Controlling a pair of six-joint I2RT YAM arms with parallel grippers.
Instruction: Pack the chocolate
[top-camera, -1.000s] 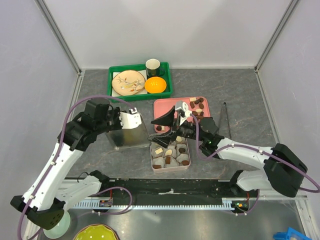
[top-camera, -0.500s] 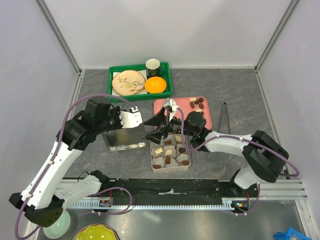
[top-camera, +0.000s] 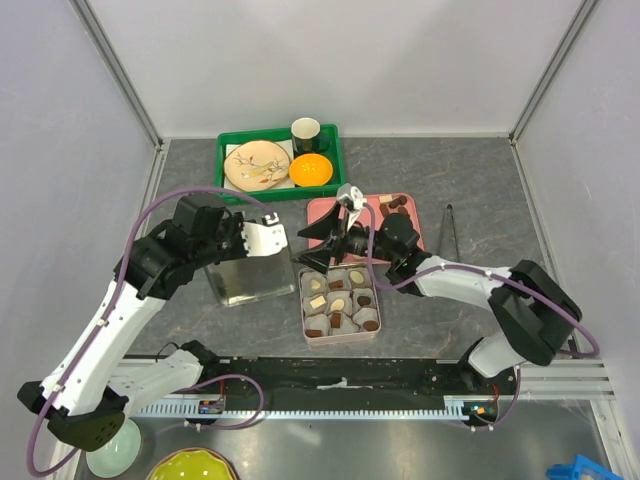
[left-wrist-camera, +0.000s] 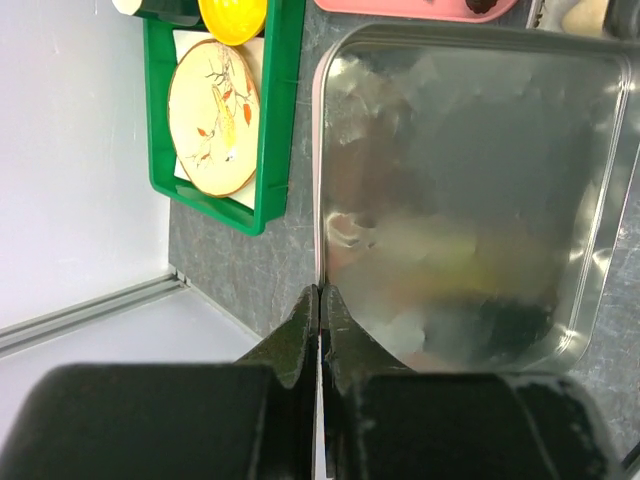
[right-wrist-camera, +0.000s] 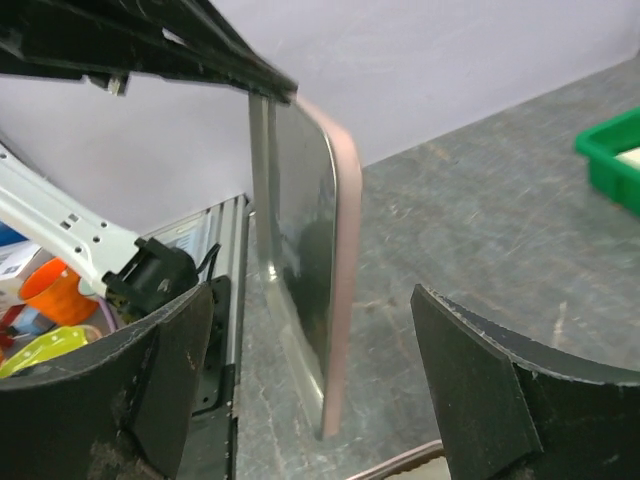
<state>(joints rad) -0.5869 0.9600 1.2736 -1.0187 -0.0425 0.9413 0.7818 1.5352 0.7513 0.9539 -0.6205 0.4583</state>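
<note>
No legible text, label, brand, number or sign in any view.

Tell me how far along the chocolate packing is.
Done: the tin's paper cups mostly hold chocolates. In hand: the left gripper is shut on the lid, holding it on edge beside the tin; the open right gripper is nearing its rim. Left: the lid is not on the tin, and a few pieces lie on the pink tray.
</note>
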